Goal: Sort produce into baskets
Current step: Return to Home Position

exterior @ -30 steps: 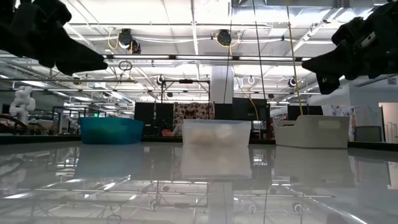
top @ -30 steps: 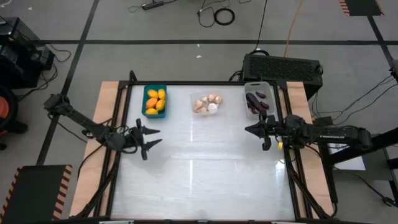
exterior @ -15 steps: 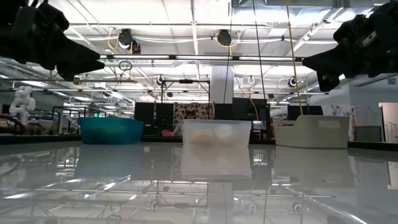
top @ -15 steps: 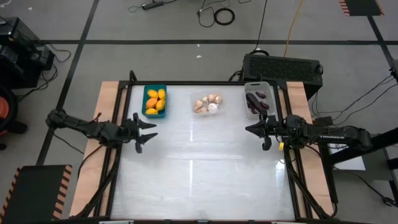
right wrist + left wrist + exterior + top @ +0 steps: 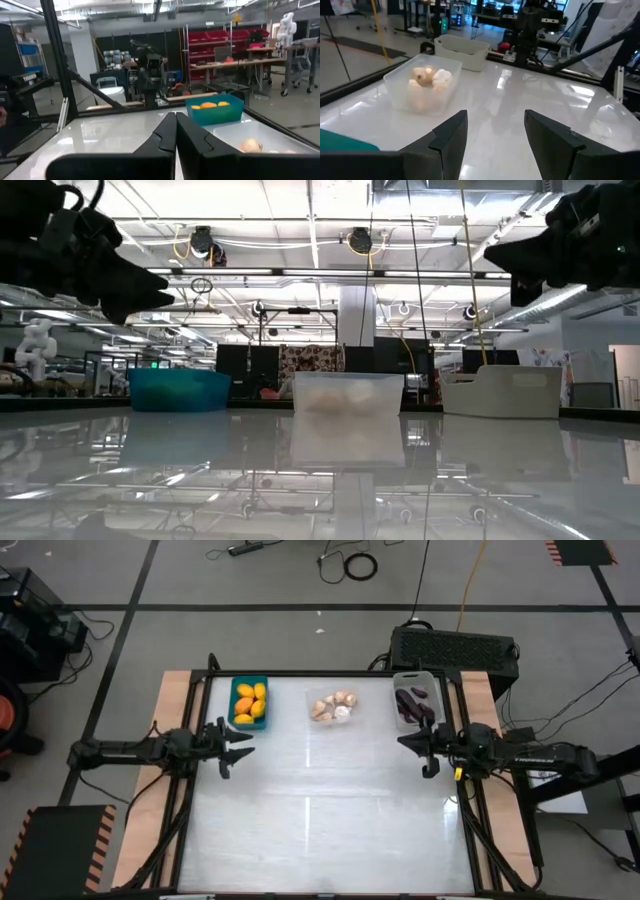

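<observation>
The white table (image 5: 320,830) carries everything; the clear tray (image 5: 348,395) stands mid-row at its far edge. The left gripper (image 5: 238,744) hovers nearer than the tray, off to its left-arm side, fingers apart and empty; the right gripper (image 5: 403,741) hovers nearer than the tray, off to its right-arm side, fingers pressed together on nothing. The teal bin (image 5: 180,390) stands well apart from the tray on the left-arm side; the grey bin (image 5: 500,392) stands opposite. Dark eggplants (image 5: 412,705) fill the grey bin; yellow-orange ovals (image 5: 250,703) the teal; garlic bulbs (image 5: 334,706) the tray.
</observation>
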Available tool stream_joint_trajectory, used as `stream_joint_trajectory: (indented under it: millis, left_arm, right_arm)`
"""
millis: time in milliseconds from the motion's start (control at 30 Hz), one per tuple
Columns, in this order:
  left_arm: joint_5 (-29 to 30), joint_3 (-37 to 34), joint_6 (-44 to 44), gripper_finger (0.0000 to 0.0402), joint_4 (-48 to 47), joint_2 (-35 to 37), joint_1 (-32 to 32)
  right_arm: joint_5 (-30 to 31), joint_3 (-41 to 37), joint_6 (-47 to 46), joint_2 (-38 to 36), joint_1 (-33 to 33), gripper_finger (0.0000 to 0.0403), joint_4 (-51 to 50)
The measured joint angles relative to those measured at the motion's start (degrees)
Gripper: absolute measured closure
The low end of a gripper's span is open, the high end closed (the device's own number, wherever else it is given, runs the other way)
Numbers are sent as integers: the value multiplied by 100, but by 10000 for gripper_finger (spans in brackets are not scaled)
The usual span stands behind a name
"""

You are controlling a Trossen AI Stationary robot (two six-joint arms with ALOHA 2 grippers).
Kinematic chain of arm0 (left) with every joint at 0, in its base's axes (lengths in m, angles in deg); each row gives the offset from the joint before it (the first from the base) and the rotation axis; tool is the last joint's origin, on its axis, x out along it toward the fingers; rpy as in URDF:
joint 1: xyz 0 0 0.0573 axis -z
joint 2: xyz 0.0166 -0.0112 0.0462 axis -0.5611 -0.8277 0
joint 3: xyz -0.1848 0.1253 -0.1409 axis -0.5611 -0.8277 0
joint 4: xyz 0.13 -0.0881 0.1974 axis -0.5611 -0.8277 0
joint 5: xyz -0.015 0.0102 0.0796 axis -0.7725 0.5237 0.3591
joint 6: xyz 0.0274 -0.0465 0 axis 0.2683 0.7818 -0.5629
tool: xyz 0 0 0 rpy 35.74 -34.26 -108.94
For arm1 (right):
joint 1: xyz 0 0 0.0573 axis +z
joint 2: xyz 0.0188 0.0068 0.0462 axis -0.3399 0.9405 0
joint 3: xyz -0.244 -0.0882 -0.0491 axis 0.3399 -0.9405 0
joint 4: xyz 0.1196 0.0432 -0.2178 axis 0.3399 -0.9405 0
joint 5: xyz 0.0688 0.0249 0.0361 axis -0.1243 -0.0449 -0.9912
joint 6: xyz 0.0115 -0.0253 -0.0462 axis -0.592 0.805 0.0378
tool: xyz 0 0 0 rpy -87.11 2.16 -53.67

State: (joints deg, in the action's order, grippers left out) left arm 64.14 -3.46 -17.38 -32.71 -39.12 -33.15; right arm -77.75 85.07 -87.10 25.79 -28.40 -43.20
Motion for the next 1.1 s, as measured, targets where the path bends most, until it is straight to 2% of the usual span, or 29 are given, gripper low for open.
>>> stream_joint_trajectory:
  millis: [200,400,533,833,1100]
  left_arm:
    - [-887,2,54,198,-169,-11,-691]
    - [-760,2,58,198,-170,-104,-853]
    - [-743,2,53,198,-174,-103,-851]
    - [-722,2,51,198,-184,-103,-851]
    - [-716,1,48,198,-187,-103,-851]
  right_arm:
    - [-10,0,-41,191,1,401,-160]
    - [-23,0,-47,590,0,401,-185]
    - [-226,0,-18,761,5,401,-540]
    - [-321,-2,412,754,76,401,-912]
    - [-323,-2,453,743,76,401,-1791]
